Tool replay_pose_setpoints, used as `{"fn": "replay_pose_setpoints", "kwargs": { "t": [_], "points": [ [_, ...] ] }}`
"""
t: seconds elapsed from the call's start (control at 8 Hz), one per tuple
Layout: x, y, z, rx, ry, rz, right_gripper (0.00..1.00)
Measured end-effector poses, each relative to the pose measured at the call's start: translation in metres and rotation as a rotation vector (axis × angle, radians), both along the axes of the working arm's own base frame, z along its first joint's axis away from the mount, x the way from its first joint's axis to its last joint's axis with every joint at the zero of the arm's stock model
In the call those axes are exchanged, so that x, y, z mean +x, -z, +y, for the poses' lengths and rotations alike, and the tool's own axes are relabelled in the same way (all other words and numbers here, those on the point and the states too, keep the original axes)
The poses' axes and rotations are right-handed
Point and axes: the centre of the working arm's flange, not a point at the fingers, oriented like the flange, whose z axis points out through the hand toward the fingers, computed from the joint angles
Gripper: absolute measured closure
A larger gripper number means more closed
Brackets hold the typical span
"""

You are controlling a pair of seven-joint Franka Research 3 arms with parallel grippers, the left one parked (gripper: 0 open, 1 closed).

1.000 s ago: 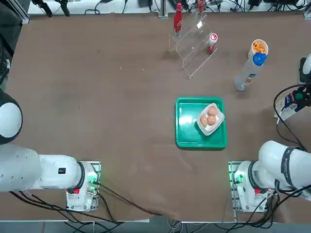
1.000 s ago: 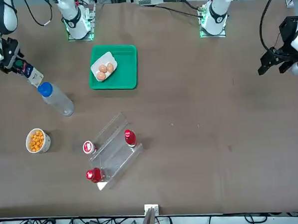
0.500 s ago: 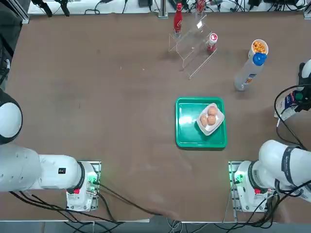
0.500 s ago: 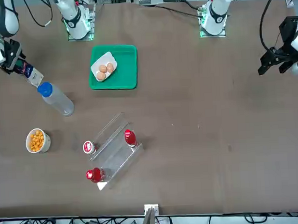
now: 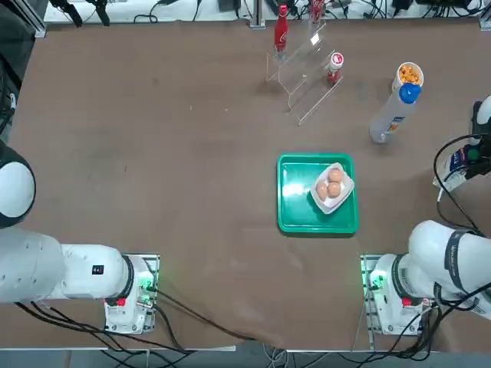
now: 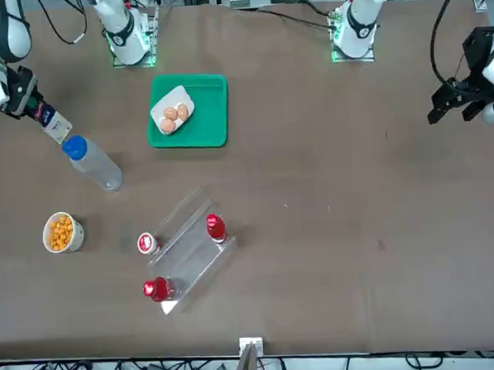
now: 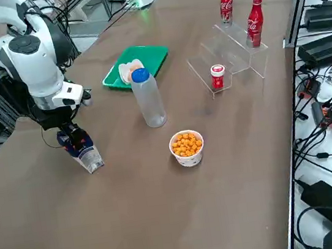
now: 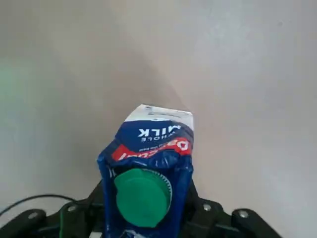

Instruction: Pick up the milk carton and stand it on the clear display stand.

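— Over at the robot's right edge of the brown surface point(image 5: 153, 153), what is the right hand point(image 7: 71, 139) doing?

— It is clamped on the milk carton point(image 7: 85, 155), its two dark fingers pressed against the carton's sides near the gabled top. The carton is upright, its white base pointing down toward the surface; whether the base touches it I cannot tell.

— What does the carton look like up close?

— In the wrist view it is a small boxy carton point(image 8: 148, 168) with a dark blue gable, a red band, white lower walls and a round ribbed green cap point(image 8: 142, 197).

— And the clear display stand?

— The clear display stand point(image 5: 305, 73) sits well apart from the carton, at the far side of the surface. It is a transparent stepped riser with glossy edges. A red bottle point(image 7: 255, 20) stands on it, another red bottle point(image 7: 225, 1) stands on it too, and a small red can point(image 7: 217, 76) stands by its lowest step.

— Anything between them?

— A tall translucent bottle with a blue cap point(image 7: 147, 98) and a white cup of orange snacks point(image 7: 187, 147) stand between carton and stand. Nearer the arms' bases lies a flat green tray point(image 5: 295, 203) holding a white dish of three brown eggs point(image 5: 331, 185).
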Motion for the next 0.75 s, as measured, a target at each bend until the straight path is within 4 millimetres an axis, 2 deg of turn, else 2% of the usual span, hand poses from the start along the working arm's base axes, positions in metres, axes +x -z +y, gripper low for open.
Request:
{"fn": "replay_pose_setpoints", "kwargs": {
  "t": [0.12, 0.25, 0.38, 0.5, 0.75],
  "points": [
    [0.002, -0.004, -0.001, -0.005, -0.001, -0.007, 0.44],
    [0.005, -0.011, -0.004, -0.015, 0.0, -0.018, 0.56],
    [0.01, -0.023, -0.008, -0.025, 0.003, -0.024, 0.56],
    [0.018, -0.041, -0.014, -0.034, 0.013, -0.027, 0.56],
    [0.047, -0.096, -0.016, -0.025, 0.048, -0.06, 0.56]
  ]
}}
